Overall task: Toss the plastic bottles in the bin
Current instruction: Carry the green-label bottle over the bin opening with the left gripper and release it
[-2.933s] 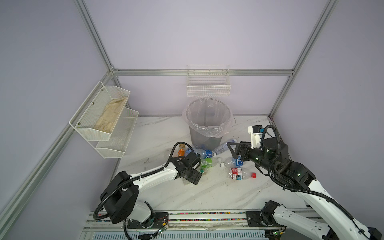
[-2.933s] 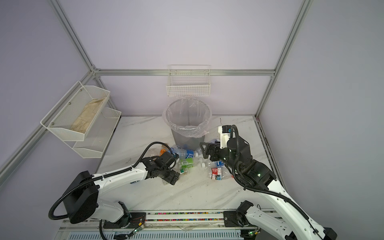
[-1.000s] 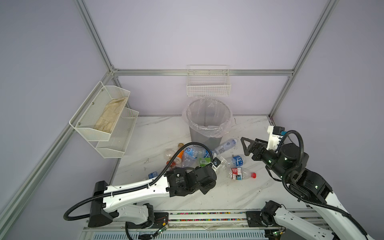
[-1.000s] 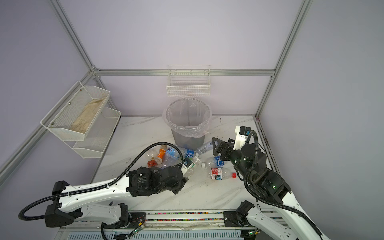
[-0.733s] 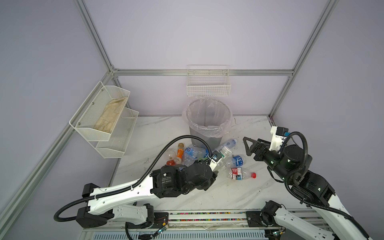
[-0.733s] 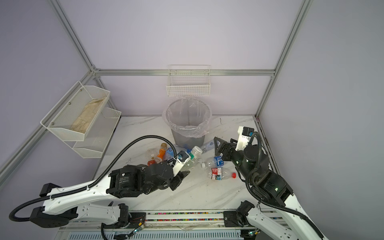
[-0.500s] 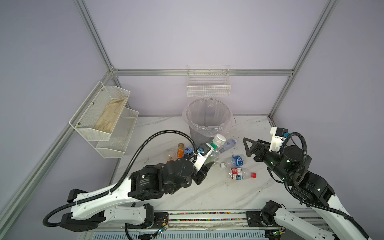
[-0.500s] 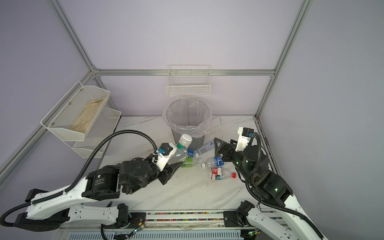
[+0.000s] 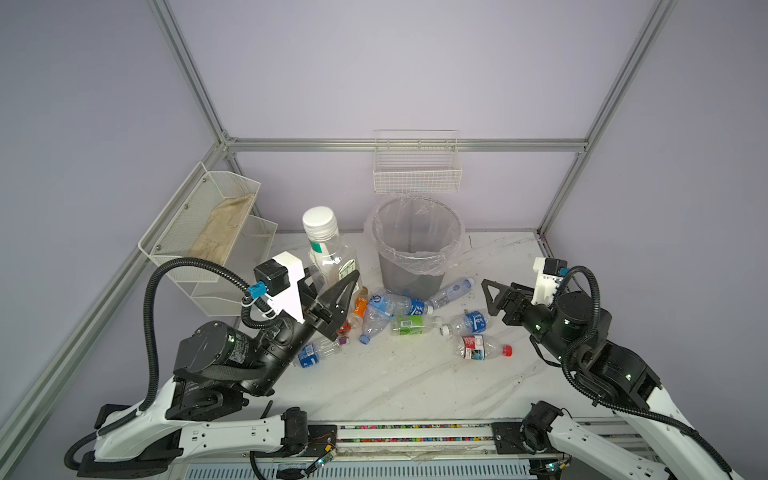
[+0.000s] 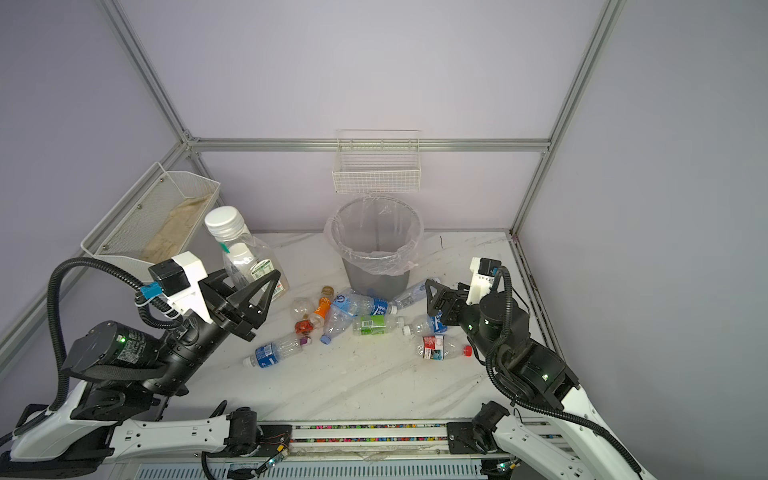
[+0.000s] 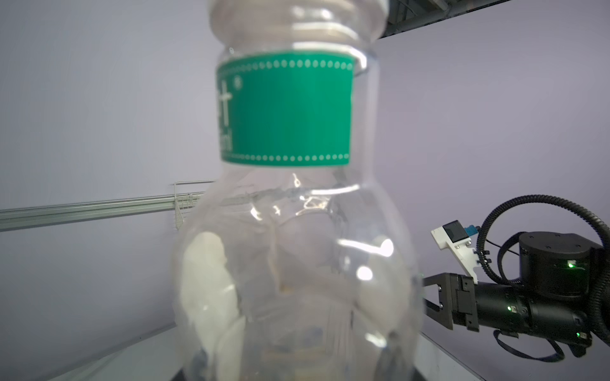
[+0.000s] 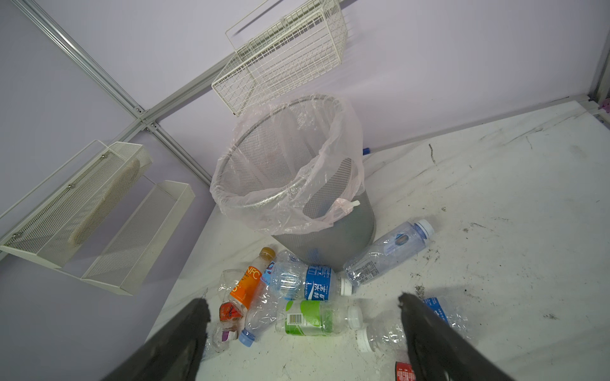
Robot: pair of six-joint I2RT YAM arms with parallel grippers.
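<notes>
The left gripper (image 9: pixel 332 277) pinches a white-capped clear bottle (image 9: pixel 322 239) by its wide body, aloft left of the bin (image 9: pixel 376 237) — seemingly empty: light, slick, crushable — right gripper (image 9: pixel 496 296) spread, right of the heaped bottles (image 9: pixel 409 325)

Left jaws clamped, arm (image 9: pixel 216 361) raised; right jaws spread.
</notes>
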